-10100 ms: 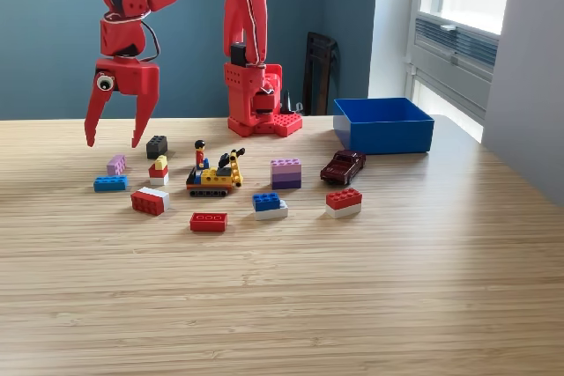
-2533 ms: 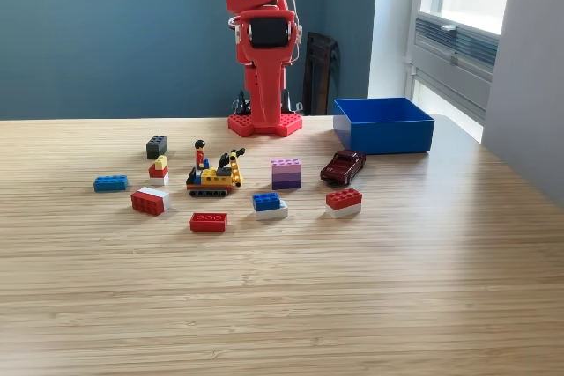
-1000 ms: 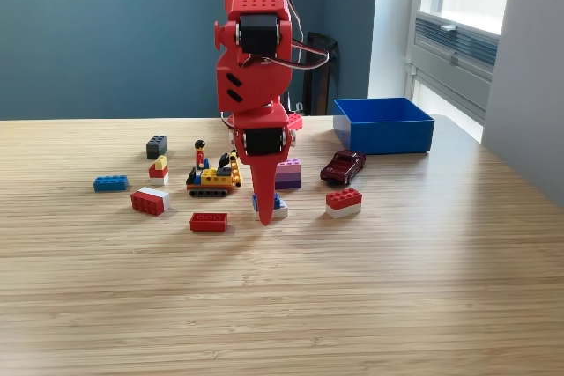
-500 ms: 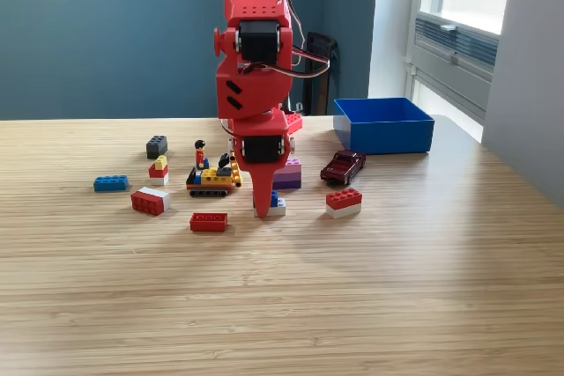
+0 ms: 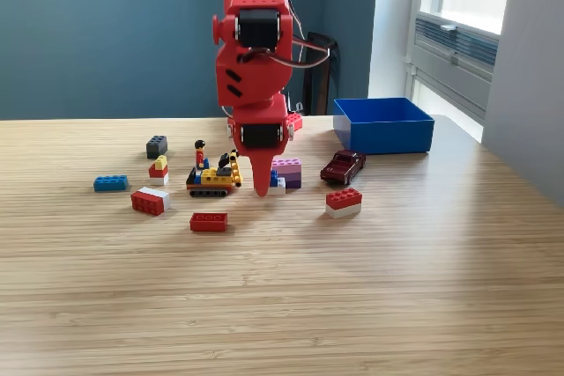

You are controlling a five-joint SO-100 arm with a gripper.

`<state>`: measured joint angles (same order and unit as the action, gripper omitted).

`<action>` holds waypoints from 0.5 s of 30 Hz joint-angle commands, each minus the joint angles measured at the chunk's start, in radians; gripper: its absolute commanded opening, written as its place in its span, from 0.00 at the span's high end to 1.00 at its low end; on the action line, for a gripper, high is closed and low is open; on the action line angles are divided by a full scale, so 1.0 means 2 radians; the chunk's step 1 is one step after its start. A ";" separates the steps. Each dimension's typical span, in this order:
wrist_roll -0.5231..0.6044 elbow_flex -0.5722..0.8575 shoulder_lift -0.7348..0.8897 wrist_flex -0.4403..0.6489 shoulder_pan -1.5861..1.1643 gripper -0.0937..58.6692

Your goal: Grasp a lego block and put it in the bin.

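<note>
My red gripper (image 5: 264, 189) points straight down in the middle of the exterior view, seen edge-on. It is shut on a blue and white lego block (image 5: 277, 184), which peeks out at the right of the fingers and hangs a little above the table. The bright blue bin (image 5: 384, 129) stands at the back right, well apart from the gripper. Its inside is mostly hidden by its front wall.
Loose on the wooden table lie a red flat block (image 5: 209, 222), a red and white block (image 5: 344, 202), another red and white block (image 5: 150, 201), a blue block (image 5: 110, 183), a black block (image 5: 157, 146), a purple stack (image 5: 287, 173), a dark red toy car (image 5: 343, 166) and a yellow vehicle with a figure (image 5: 213, 178).
The gripper came down over the blue and white block, closed on it and has now risen with it. The spot where the block lay is bare.
</note>
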<state>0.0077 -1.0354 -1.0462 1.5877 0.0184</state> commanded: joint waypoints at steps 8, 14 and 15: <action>0.019 0.022 -0.160 0.062 -0.142 1.00; 0.067 -0.003 -0.216 0.080 -0.278 1.00; 0.075 -0.002 -0.222 0.085 -0.304 1.00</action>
<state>0.1197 -1.0523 -1.3300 1.7227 -0.4326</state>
